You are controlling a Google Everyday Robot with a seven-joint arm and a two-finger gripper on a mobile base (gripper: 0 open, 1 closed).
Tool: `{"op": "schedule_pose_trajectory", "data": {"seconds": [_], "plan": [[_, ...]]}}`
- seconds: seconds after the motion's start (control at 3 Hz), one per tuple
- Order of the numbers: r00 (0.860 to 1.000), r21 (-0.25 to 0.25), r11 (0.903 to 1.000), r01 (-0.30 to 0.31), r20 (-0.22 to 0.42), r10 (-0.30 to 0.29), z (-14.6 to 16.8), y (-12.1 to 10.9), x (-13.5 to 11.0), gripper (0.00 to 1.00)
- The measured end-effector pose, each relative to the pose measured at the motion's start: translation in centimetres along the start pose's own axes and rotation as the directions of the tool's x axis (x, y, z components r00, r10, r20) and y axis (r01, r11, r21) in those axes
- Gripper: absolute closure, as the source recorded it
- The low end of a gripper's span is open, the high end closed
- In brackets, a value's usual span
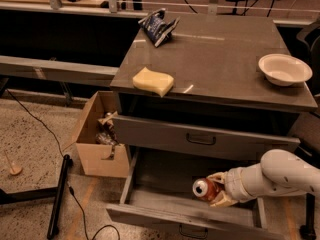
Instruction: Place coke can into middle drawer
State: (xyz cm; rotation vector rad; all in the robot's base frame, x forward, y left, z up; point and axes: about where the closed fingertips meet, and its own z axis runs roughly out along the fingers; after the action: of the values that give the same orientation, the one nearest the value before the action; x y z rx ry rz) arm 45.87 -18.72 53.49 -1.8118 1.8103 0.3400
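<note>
Far left on the floor, an open cardboard box (102, 149) just beside the cabinet, with no part in this job. Up on the grey cabinet top (225, 59), a blue chip bag (158, 25) at the back and a yellow sponge (153, 81) near the front edge, both well apart from the work. Below them, the top drawer (200, 139) shut, and under it the middle drawer (150, 215) pulled well out, bare-floored on the left. Over the right part of that opening, the coke can (202, 188) on its side, silver top turned left, pinched between the two pale fingers (221, 201) of the gripper (215, 189), closed snugly on the red body, one above and one below. Cannot tell whether the can already touches the drawer floor or hangs just above it. Best now, by this reading: lower until the can bears on the floor, inside the front wall and a little back from it, then part the fingers slowly and only slightly — round and on its side, so likely to roll. Then draw back toward the right and upward, minding the underside of the top drawer. Far right on the top, a white bowl (284, 69), out of the way.
</note>
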Motion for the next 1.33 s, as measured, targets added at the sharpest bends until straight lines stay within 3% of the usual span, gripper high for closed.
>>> {"op": "schedule_pose_trajectory", "data": {"seconds": [0.33, 0.67, 1.33], "plan": [[1.000, -0.021, 0.9997, 0.011, -0.007, -0.011, 2.7, -0.3, 1.5, 1.00], [1.000, 0.002, 0.9999, 0.012, 0.003, -0.012, 5.1, -1.0, 2.7, 1.00], [1.000, 0.039, 0.9992, -0.008, 0.003, 0.008, 9.8, -2.5, 4.8, 0.59]]}}
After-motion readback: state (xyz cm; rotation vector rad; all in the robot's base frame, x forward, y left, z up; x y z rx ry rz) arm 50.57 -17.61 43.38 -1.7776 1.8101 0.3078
